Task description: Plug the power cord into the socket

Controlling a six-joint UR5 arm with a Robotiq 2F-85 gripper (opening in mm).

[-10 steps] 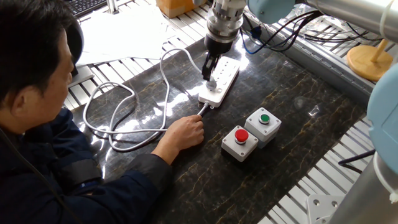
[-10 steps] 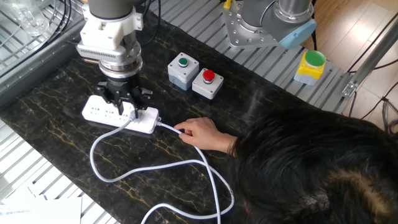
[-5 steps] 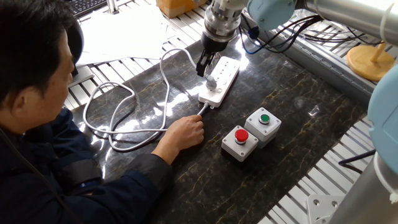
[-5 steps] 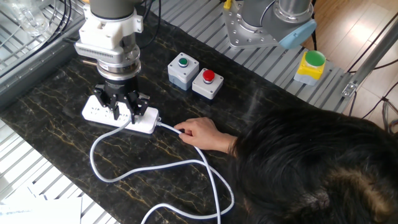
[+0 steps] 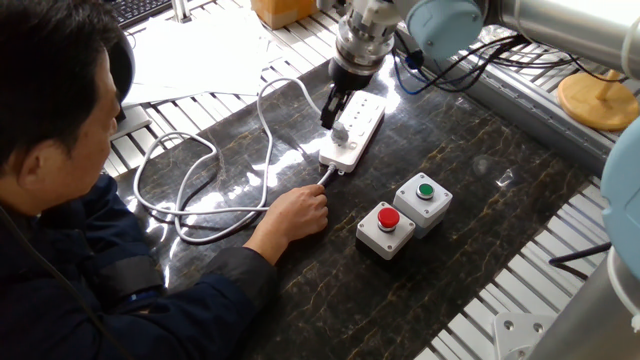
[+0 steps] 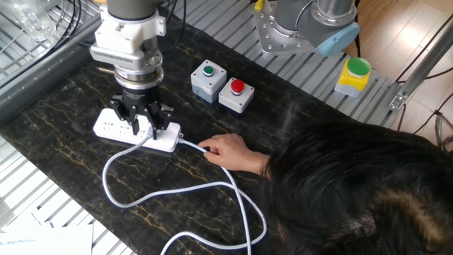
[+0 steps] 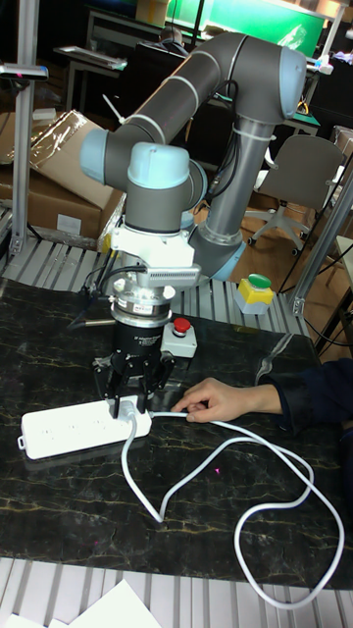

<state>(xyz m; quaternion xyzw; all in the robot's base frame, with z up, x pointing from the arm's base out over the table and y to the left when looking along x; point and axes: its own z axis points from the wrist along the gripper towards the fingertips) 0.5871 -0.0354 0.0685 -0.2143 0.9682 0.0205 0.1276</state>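
1. White plastic is where all the action sits: the power strip (image 6: 136,130) lies out in the open on the dark marble table (image 6: 297,134), and the gripper (image 6: 144,122) is right down on it.
2. Compare half a second back: the wrist has swung a touch, tilting back over the strip's near end in one fixed view, though the height looks much the same.
3. Fingers? They are apart, right at the plug (image 5: 339,131) at a socket (image 5: 352,133), but I cannot tell whether they are around it yet or just beside it.
4. The power cord (image 6: 212,188) leaves the plug, loops loosely across the table toward its near edge and back.
5. A person's hand (image 6: 228,152) rests just beside the strip's end, steadying it or its own lead; it has not moved.
6. Two push-button boxes (image 5: 405,213) sit side by side, untouched.
7. My read: that little wiggle means the gripper is lining up with the plug, not carrying it. The plug looks in or nearly in; a firm press remains, if anything.
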